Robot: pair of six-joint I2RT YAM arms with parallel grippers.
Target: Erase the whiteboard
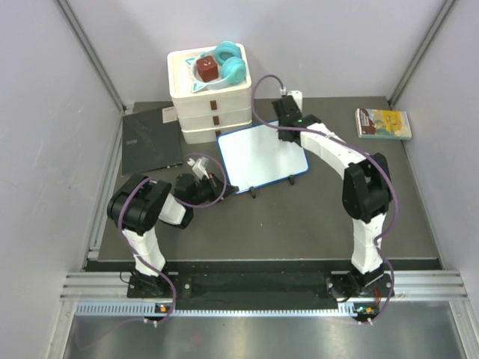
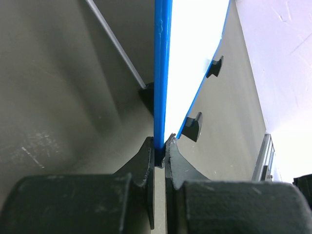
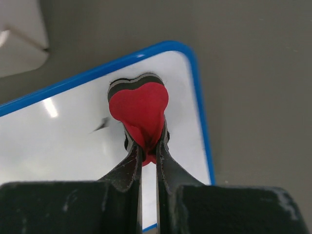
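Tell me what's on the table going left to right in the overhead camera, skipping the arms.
dark grey notebook → white stacked drawer box → whiteboard → small book

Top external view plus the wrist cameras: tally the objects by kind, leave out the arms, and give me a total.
Boards: 1, the whiteboard
Books: 2, the dark notebook and the yellow book
Storage: 1, the white drawer box
Headphones: 1, the teal headphones
Blocks: 1, the red-brown block
Erasers: 1, the red heart-shaped eraser
Total: 7 that I can make out
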